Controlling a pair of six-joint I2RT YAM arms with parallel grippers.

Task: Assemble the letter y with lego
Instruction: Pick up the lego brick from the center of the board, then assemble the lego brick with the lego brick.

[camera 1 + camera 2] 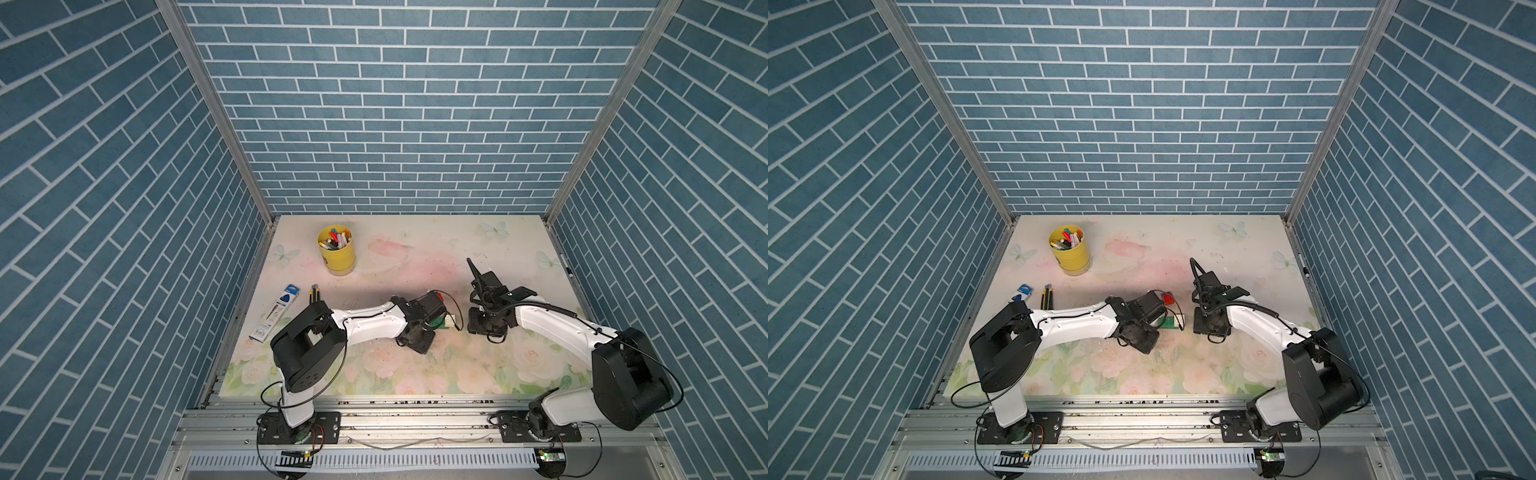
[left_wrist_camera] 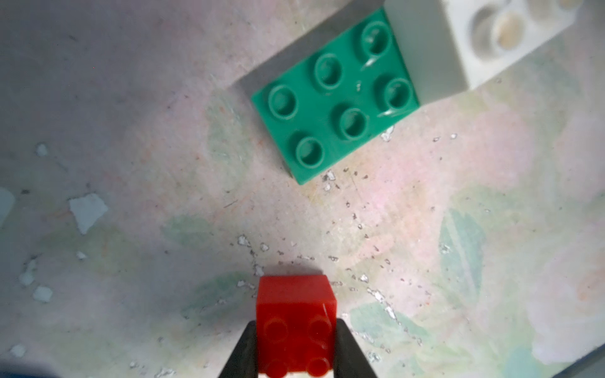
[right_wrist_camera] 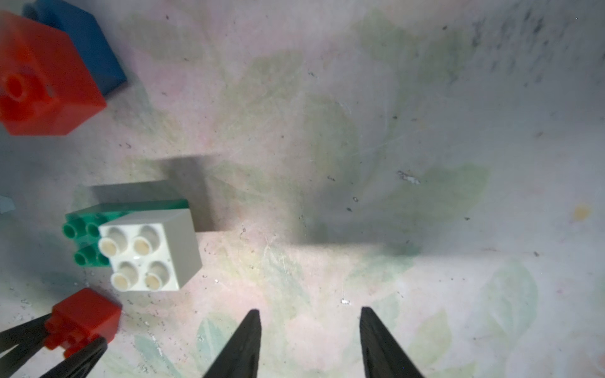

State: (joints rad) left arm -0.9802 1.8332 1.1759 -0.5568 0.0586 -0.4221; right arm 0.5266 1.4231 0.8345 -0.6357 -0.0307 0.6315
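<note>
**Top views.** With twelve o'clock toward the back wall, the green brick (image 1: 436, 325) and white brick (image 1: 451, 320) are shown joined near the centre of the floral table (image 1: 374, 257). The left gripper (image 1: 428, 328) is placed at their nine o'clock and the right gripper (image 1: 484, 326) at their three o'clock. Both sets of fingers are masked by the wrists, so no grip can be read here. A second red brick (image 1: 1169, 298) is seen at the pair's twelve o'clock, and a yellow cup (image 1: 336, 249) of markers stands well apart at eleven.

**Left wrist view.** A red brick (image 2: 296, 320) is pinched between the black fingers (image 2: 244, 353), which are pressed on two opposite smooth walls. Its studs are turned toward the wrist and its underside away, which is judged to suit pressing it down onto the green brick's six bare studs. The plastic is glossy and sharp-edged, with hollow studs. The table print is scuffed and chipped.

**Right wrist view.** The right gripper's tapered fingers are spread over bare table with nothing between them, presumably kept ready to steady the pair. The white brick is seated on one end of the green brick. The second red brick is shown upright, its hollow studs exposed, just beside a blue brick (image 3: 82, 42).
</note>
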